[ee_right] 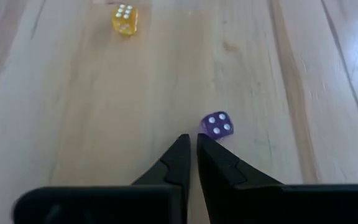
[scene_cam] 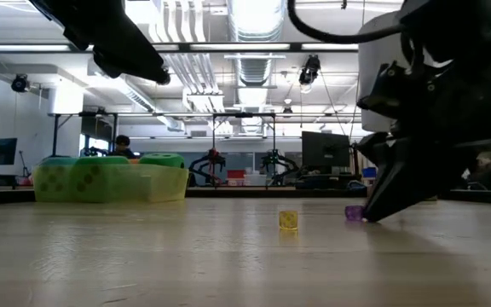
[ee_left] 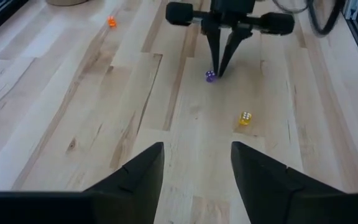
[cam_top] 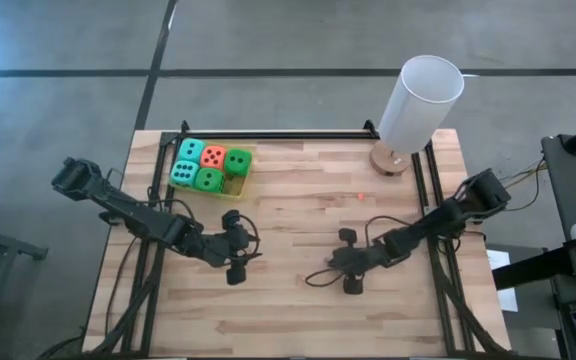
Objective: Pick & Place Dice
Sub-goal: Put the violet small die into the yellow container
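High view, soft dice: five soft dice (cam_top: pixel 208 165) sit packed in the yellow tray (cam_top: pixel 236 188) at the counter's far left corner, well apart from both arms.
High view, arms: left tool (cam_top: pixel 240 252) and right tool (cam_top: pixel 343 265) face each other over the middle of the counter, towards its near edge.
Low view, small dice: a yellow die (scene_cam: pixel 288 220) and a purple die (scene_cam: pixel 353 212) lie on the bare wood, and the right tool's tip is down just beside the purple one.
Left wrist view, left tool: it's part open and holding nothing. The yellow die (ee_left: pixel 245 118) lies ahead of it, with the purple die (ee_left: pixel 209 76) beyond that at the right tool's tip.
Right wrist view, right tool: its fingers are pinched together with nothing between them.
Right wrist view, key relation: the purple die (ee_right: pixel 217 125) sits just off the side of the tip, not between the fingers, and whether they touch I can't tell.
Judgement, nearer arm: the right arm is the closer one. It likely needs to open and shift sideways over the purple die.
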